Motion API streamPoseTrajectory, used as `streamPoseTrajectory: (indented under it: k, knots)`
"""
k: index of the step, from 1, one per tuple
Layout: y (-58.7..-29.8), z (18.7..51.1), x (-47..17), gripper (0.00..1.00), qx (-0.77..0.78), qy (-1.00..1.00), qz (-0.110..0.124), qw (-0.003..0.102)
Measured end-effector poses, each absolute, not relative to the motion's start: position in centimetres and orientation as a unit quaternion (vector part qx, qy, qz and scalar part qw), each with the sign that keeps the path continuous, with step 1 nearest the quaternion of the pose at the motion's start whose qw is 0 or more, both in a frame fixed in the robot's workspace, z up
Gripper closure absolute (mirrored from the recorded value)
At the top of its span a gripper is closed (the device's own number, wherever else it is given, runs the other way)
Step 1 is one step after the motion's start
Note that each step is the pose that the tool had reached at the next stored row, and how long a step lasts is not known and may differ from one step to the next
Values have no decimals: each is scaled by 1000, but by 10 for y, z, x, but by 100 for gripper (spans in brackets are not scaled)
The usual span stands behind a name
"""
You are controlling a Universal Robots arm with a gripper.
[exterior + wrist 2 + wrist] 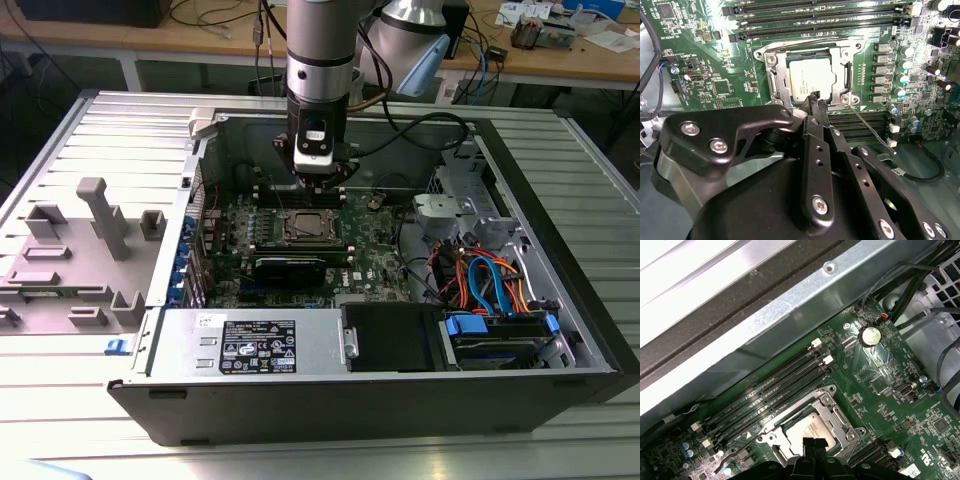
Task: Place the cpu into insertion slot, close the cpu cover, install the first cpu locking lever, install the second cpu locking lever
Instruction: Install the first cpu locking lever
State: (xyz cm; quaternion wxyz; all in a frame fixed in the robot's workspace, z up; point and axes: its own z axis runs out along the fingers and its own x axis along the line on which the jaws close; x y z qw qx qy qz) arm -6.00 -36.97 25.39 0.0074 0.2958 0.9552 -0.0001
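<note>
The cpu [810, 75], light, stiff and fragile (edges only, I judge), lies seated in the insertion slot [762, 52] under the lowered cpu cover [781, 82], the clenched, empty end effector [816, 98] hovering just above the socket's rim.

Open computer case [350, 400] lies on the slatted desk [600, 180]. It contains a power supply [250, 345] and orange and blue cables [490, 280]. A coin battery [870, 335] sits near the memory slots [770, 395].
</note>
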Motion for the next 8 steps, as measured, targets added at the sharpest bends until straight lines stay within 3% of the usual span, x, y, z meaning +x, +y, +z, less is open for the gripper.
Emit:
streamPoseTrajectory:
  k: [8]
  knots:
    - [-370,254,-60,89,287,958,3,7]
